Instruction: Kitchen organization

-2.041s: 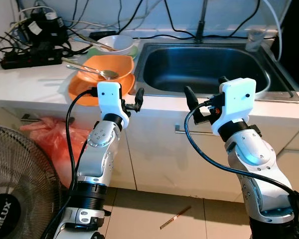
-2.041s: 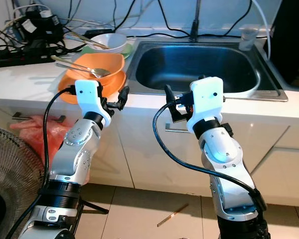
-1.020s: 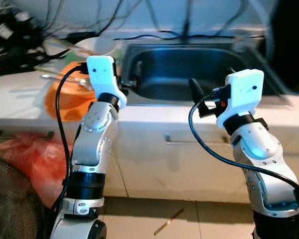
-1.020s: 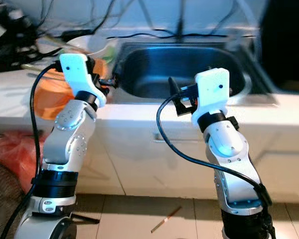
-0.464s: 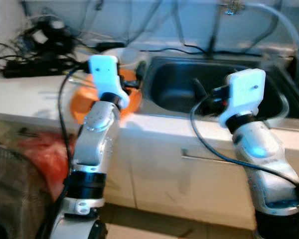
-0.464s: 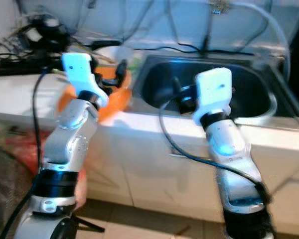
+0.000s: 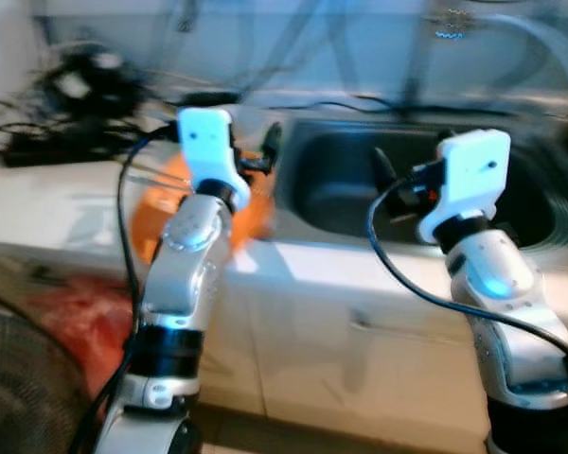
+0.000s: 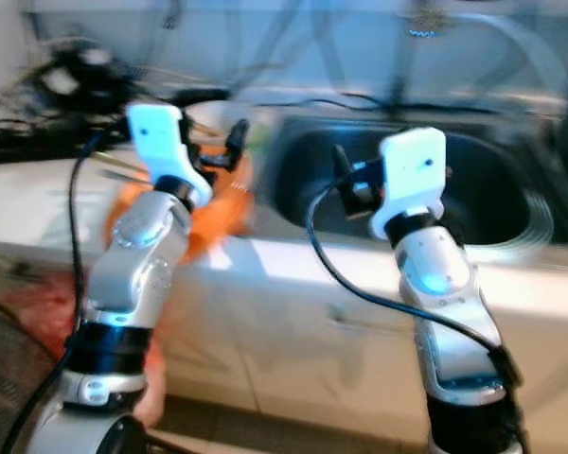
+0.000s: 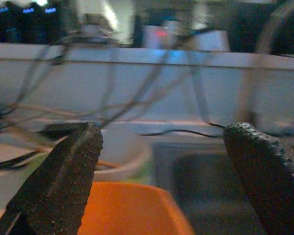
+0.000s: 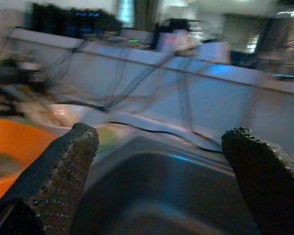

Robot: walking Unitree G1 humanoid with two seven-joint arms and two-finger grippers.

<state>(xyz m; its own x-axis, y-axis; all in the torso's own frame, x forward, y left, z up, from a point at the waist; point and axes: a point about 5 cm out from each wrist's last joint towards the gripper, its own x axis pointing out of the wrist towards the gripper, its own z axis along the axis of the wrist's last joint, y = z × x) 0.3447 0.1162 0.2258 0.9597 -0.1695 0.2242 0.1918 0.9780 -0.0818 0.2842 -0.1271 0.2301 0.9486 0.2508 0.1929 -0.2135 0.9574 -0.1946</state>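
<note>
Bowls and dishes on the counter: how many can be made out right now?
2. An orange bowl sits left of the sink, under the left gripper; a white bowl sits behind it. Blur may hide others stacked beneath.

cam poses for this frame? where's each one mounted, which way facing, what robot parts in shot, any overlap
Left eye, right eye: head stereo pair, looking forward and down at the counter, orange bowl and sink; both silver arms raised, left gripper over the bowl, right gripper over the sink.
Left wrist: looks along its open jaws over the bowl's rim toward the white bowl and wall.
Right wrist: looks along its open jaws into the sink basin.
Shared: all views catch the orange bowl and sink; everything is motion-blurred.
</note>
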